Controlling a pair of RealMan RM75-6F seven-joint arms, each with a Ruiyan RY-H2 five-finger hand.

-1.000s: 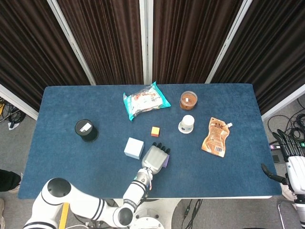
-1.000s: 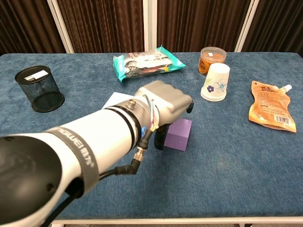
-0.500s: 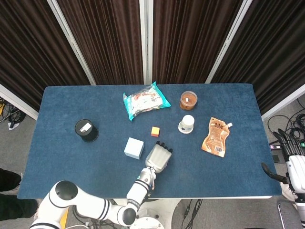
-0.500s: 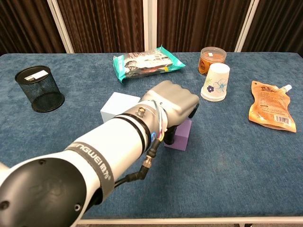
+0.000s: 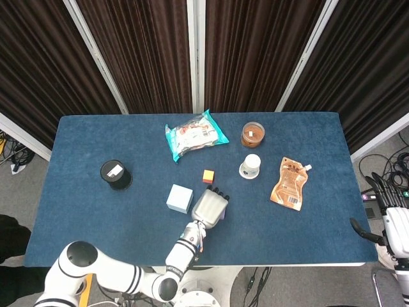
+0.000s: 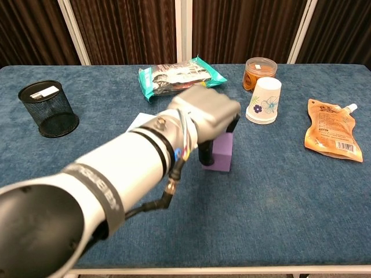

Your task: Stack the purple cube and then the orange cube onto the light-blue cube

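Left hand (image 6: pixel 204 116) is wrapped around the purple cube (image 6: pixel 222 153), which looks raised off the table (image 6: pixel 278 202) in the chest view; head view hides the cube almost entirely under the hand (image 5: pixel 209 206). Light-blue cube (image 5: pixel 179 198) sits just beside the hand at its 9 o'clock; in the chest view only a corner (image 6: pixel 138 120) shows past the forearm. Orange cube (image 5: pixel 208 176) is near, at the hand's 12 o'clock, hidden in the chest view. Right hand (image 5: pixel 393 214) is off the table at 3 o'clock, fingers apart, holding nothing, partly cut by the frame edge. Further back: paper cup (image 6: pixel 265 101), orange pouch (image 6: pixel 332 129), mesh pen holder (image 6: pixel 48 108), brown jar (image 6: pixel 259 71), snack bag (image 6: pixel 179 76).
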